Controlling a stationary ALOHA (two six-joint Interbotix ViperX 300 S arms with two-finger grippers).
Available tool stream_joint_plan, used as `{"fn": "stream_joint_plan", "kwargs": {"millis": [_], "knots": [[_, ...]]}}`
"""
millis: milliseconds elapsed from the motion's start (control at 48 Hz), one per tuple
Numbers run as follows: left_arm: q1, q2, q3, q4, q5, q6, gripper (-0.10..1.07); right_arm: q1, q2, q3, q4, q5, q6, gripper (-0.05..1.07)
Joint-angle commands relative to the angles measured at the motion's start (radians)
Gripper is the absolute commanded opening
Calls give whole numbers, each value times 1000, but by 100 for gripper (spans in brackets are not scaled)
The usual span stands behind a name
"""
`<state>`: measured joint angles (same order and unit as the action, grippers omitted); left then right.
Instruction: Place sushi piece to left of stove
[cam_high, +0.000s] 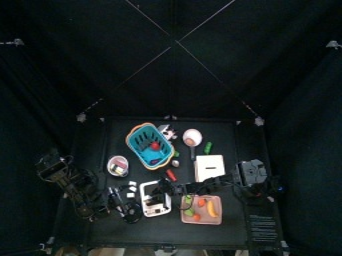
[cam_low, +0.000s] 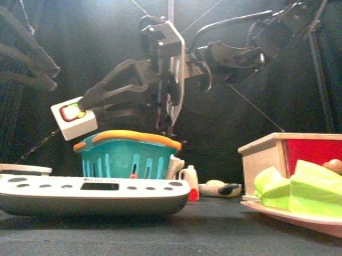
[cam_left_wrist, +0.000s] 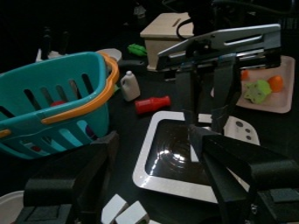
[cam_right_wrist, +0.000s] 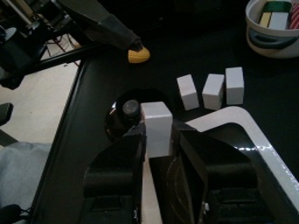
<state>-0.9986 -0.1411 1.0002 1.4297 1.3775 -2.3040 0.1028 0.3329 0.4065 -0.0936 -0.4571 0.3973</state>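
Observation:
The sushi piece (cam_right_wrist: 156, 131), a white block with a red centre, is clamped between the jaws of my right gripper (cam_right_wrist: 156, 144). In the front view the sushi piece (cam_low: 71, 113) hangs in the air above the left end of the white stove (cam_low: 94, 192). The right arm reaches across the table, and its gripper (cam_left_wrist: 197, 129) shows over the stove's black cooktop (cam_left_wrist: 181, 149) in the left wrist view. My left gripper (cam_left_wrist: 158, 166) is open and empty, raised beside the stove (cam_high: 151, 197).
A teal basket (cam_high: 150, 145) with an orange rim stands behind the stove. A pink tray (cam_high: 201, 208) of green and orange food lies right of it, near a wooden block (cam_high: 210, 167). Three small white blocks (cam_right_wrist: 211, 90) and a white bowl (cam_right_wrist: 274, 22) sit left of the stove.

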Motion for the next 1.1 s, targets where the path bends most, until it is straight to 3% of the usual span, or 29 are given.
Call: {"fn": "stream_joint_plan", "kwargs": {"millis": [0, 208, 375, 500, 875, 1083], "knots": [[-12, -21, -2, 8, 18, -20, 97, -3, -18, -41, 0, 8, 0, 58], [-12, -54, 21, -31, 54, -17, 97, -3, 31, -156, -2, 109, 0, 58], [3, -101, 40, -100, 89, -21, 97, -2, 71, -288, -35, 321, -3, 58], [14, -130, 57, -92, 155, -18, 97, 5, 104, -373, -101, 437, 6, 58], [118, -287, 117, -51, 192, -26, 97, 5, 192, -514, -169, 572, 6, 58], [169, -316, 150, -48, 155, -28, 97, 8, 222, -584, -201, 647, 6, 58]]}}
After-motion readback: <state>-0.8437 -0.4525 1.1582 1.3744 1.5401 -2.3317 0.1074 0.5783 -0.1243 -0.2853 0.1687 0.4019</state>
